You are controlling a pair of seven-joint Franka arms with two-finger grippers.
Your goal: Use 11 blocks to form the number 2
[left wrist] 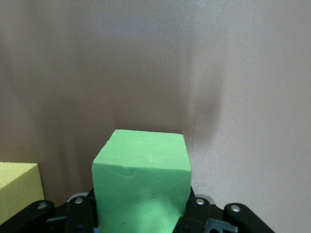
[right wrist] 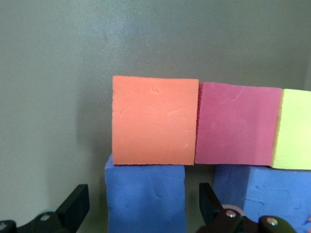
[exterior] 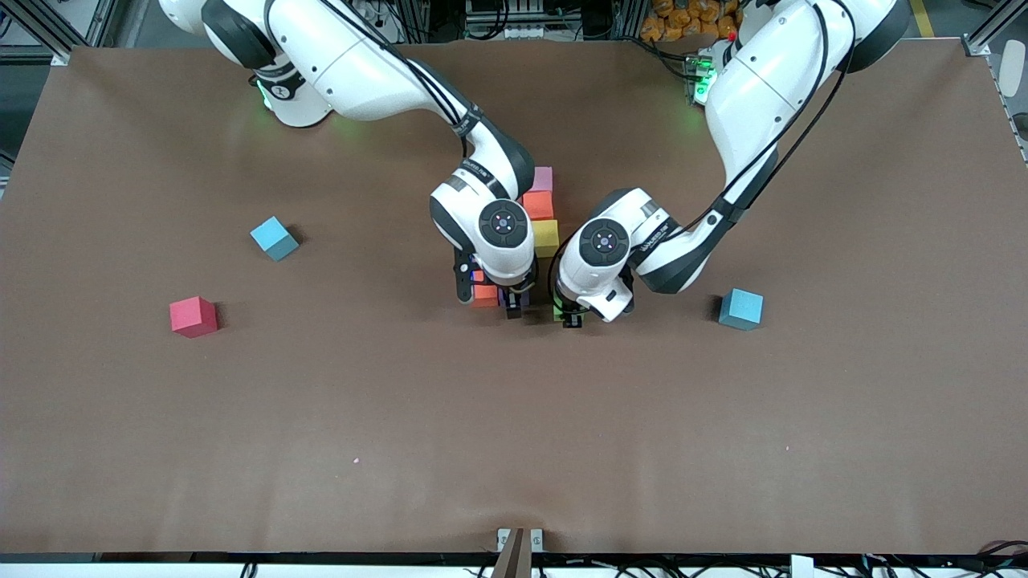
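Observation:
The number 2 is laid out at the table's middle, partly hidden by both arms. A pink block (exterior: 544, 178), an orange block (exterior: 538, 205) and a yellow block (exterior: 545, 238) show in a line. My right gripper (exterior: 514, 310) is down at the end nearest the front camera, open around a purple block (right wrist: 146, 199), beside an orange block (exterior: 484, 294). My left gripper (exterior: 572, 318) is beside it, shut on the green block (left wrist: 142, 179). In the right wrist view an orange (right wrist: 154, 121), a deep pink (right wrist: 238, 124) and a yellow block (right wrist: 294, 128) form a row. A red block (exterior: 193, 315) lies alone toward the right arm's end.
Two light-blue cubes lie apart from the digit, one (exterior: 275, 238) toward the right arm's end and one (exterior: 740, 309) toward the left arm's end. The brown table (exterior: 514, 449) stretches wide nearer the front camera.

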